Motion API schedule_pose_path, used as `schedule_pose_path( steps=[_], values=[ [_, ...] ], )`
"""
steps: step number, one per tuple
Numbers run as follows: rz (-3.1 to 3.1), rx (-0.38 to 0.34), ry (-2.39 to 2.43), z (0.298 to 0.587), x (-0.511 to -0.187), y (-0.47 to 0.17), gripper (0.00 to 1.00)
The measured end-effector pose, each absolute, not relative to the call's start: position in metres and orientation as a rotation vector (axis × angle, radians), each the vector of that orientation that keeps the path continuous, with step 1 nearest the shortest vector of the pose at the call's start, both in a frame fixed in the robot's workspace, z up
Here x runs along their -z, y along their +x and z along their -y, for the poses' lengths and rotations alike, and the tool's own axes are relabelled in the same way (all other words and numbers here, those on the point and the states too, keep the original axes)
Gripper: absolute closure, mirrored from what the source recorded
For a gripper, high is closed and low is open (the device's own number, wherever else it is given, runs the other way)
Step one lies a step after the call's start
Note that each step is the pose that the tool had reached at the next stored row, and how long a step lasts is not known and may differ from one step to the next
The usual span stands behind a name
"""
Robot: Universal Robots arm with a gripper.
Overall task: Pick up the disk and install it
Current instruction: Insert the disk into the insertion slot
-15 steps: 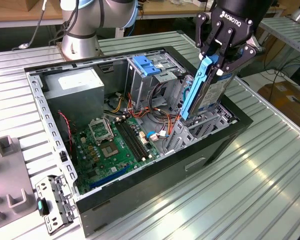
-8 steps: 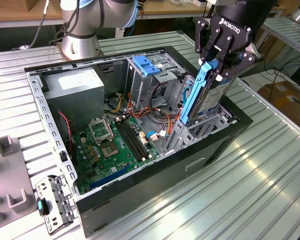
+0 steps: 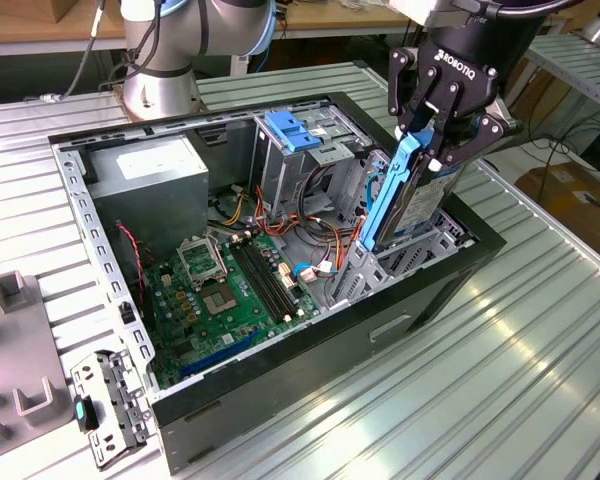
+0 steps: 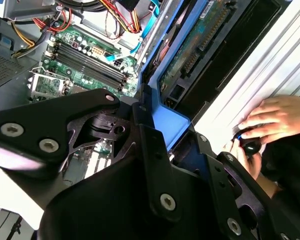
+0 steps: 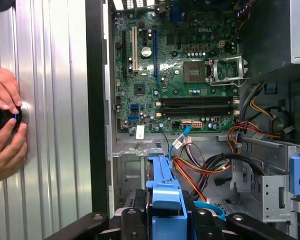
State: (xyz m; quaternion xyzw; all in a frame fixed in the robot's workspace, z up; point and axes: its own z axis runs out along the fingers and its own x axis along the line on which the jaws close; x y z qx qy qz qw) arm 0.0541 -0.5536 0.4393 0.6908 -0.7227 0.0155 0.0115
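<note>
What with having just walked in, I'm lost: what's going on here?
The gripper is shut on the disk, holding it on edge with its lower end dipping into the open case. It is not seated yet. Beside the case, a person's hands rest on a small control.

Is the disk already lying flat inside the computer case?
No, the disk stands steeply on edge, clamped in the fingers, rising above the case rim in the exterior view.
</note>
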Motion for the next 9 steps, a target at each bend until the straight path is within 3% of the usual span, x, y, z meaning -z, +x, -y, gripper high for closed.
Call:
schedule_pose_path(
  steps=[9],
  values=[
    [2.253, -0.046, 2.154, 0.5536, -0.4391, 0.0541, 0.63]
  ],
)
